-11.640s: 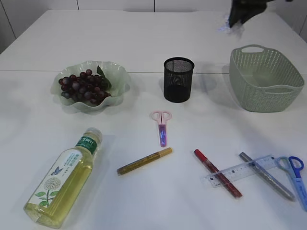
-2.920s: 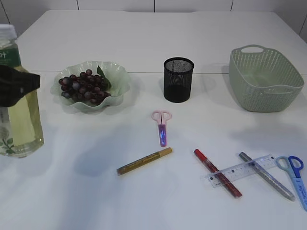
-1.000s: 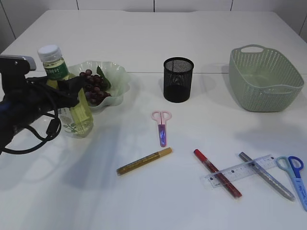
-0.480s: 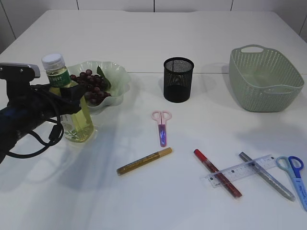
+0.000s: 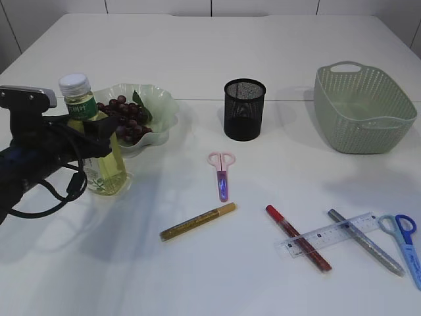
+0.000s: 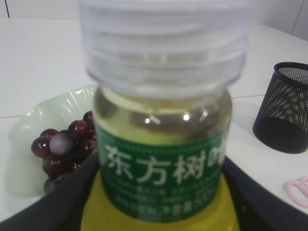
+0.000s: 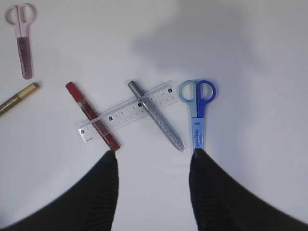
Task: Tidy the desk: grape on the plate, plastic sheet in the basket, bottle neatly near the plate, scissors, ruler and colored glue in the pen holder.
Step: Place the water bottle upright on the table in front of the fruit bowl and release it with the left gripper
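Observation:
My left gripper [image 5: 99, 131] is shut on the bottle [image 5: 99, 141] of yellow liquid, which stands upright just in front of the green plate [image 5: 164, 108] holding the grapes [image 5: 122, 118]. In the left wrist view the bottle [image 6: 161, 159] fills the frame between the jaws [image 6: 161, 192]. The black mesh pen holder [image 5: 245, 108] stands mid-table. Pink scissors [image 5: 222, 172], gold glue pen [image 5: 197, 221], red glue pen [image 5: 297, 237], clear ruler [image 5: 329, 234], silver glue pen [image 5: 366, 241] and blue scissors [image 5: 406, 245] lie in front. My right gripper [image 7: 153, 156] is open above them, out of the exterior view.
The green basket [image 5: 342, 112] stands at the back right. The plastic sheet does not show in any view. The items show in the right wrist view: ruler [image 7: 126, 117], blue scissors [image 7: 197, 108], red glue pen [image 7: 91, 114], silver glue pen [image 7: 155, 115].
My left gripper has carried the bottle from the front left toward the plate and stood it upright in front of it. In the last half second it has barely shifted.

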Action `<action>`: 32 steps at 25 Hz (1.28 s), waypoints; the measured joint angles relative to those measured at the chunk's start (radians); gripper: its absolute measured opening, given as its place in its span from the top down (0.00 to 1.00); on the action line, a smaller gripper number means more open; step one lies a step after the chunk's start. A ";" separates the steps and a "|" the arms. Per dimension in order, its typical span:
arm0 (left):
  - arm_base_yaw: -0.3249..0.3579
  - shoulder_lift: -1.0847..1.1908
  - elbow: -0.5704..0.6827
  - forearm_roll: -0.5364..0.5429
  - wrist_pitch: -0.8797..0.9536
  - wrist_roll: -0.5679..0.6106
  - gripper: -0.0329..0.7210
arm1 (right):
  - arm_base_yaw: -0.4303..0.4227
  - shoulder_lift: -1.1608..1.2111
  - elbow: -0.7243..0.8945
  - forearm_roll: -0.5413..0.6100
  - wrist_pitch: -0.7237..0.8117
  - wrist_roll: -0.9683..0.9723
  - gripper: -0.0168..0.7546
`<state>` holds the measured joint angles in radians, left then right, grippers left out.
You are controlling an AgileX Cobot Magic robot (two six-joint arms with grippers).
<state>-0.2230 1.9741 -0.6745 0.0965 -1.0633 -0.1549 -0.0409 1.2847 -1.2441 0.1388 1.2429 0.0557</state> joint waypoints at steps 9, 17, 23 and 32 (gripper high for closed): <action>0.002 0.000 0.000 0.043 0.000 0.053 0.33 | 0.000 0.000 0.000 0.000 0.000 0.000 0.48; 0.002 0.000 -0.007 0.042 -0.042 0.065 0.19 | 0.000 0.000 0.000 0.000 0.000 0.000 0.48; 0.002 0.000 -0.013 0.040 -0.076 0.092 0.18 | 0.000 0.000 0.000 0.000 0.000 0.000 0.48; 0.002 -0.075 -0.013 0.052 -0.071 0.095 0.18 | 0.000 0.000 0.000 0.000 0.000 0.000 0.48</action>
<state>-0.2214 1.8993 -0.6873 0.1488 -1.1345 -0.0597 -0.0409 1.2847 -1.2441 0.1388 1.2429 0.0557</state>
